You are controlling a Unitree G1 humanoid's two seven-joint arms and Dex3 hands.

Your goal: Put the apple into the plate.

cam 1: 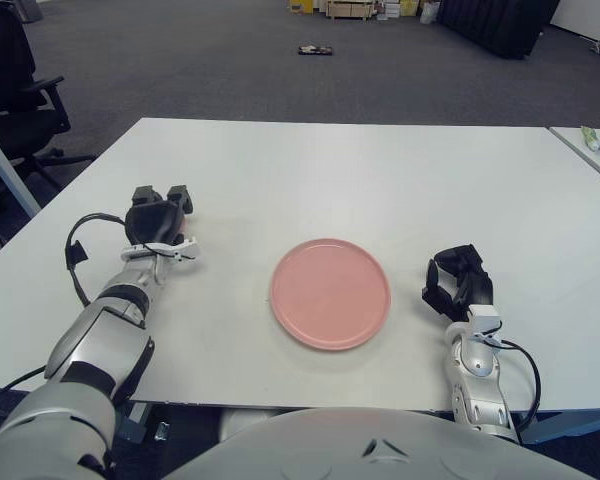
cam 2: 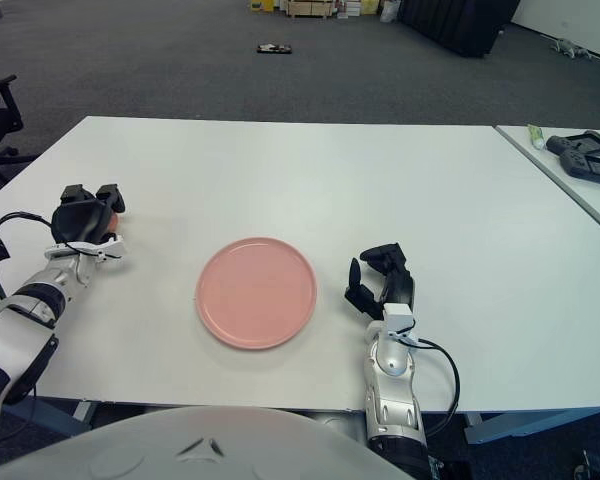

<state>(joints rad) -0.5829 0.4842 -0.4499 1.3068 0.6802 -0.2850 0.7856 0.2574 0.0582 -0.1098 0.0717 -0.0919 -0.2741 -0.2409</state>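
Right hand (cam 1: 456, 284) nearest me, at 3 o'clock of pink plate (cam 1: 330, 293), just beside its rim; fingers curled, I see nothing in them. Plate bare, flat on white table (cam 1: 380, 180), centre front. Left hand (cam 1: 156, 218) at 9 to 10 o'clock of plate, well apart from it, fingers wrapped over apple (cam 2: 108, 209). I catch only sliver of red at fingertips. Farther out, 2 o'clock, second table edge with black controller (cam 2: 586, 156). Office chair (cam 1: 10, 85) at 10 o'clock, off table.
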